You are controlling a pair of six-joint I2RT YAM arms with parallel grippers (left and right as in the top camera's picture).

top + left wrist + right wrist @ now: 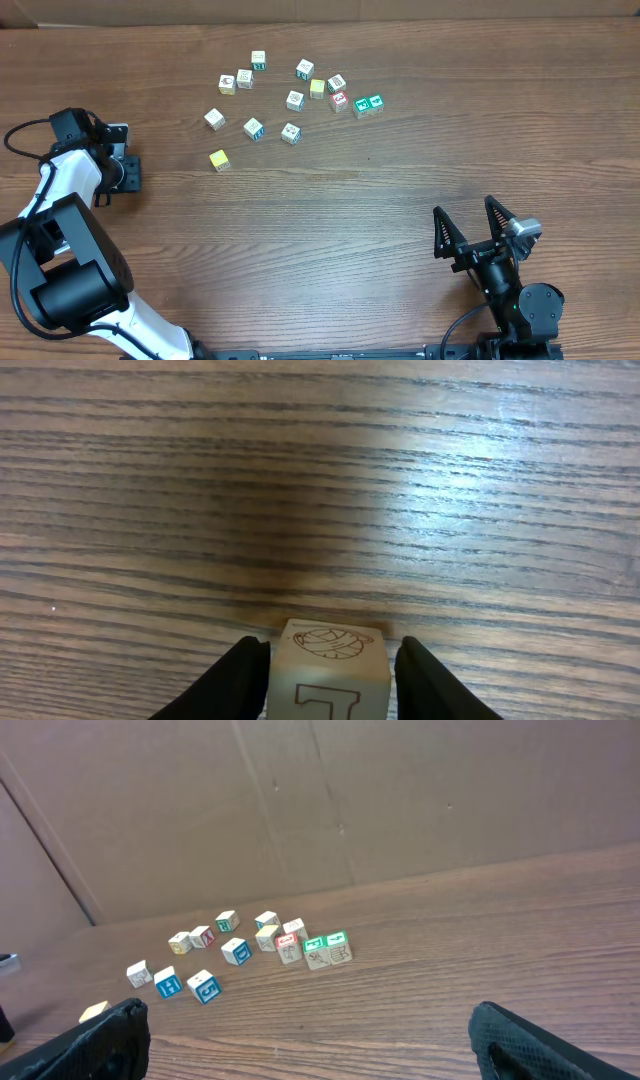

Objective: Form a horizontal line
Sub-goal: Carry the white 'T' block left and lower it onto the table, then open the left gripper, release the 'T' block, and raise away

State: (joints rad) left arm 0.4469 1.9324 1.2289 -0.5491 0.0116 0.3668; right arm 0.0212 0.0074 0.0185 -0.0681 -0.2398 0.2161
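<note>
No straight row of four cubes shows. Small picture cubes lie scattered at the far centre of the table [400,200]: whitish ones such as one [295,100], a yellow one [318,88], another yellow one [219,160] apart at the front left, a red one [340,101] and two green ones [368,104]. My left gripper [128,172] is at the table's left side, to the left of the cluster. In the left wrist view it [332,672] is opening around a whitish cube [330,645] with a ball drawing. My right gripper [463,206] is wide open and empty at the front right.
The right wrist view shows the cluster far ahead, with the green pair [326,941] and a cardboard wall [400,800] behind the table. Bare wood lies between the open fingers [320,1050]. A black cable [25,130] loops by the left arm.
</note>
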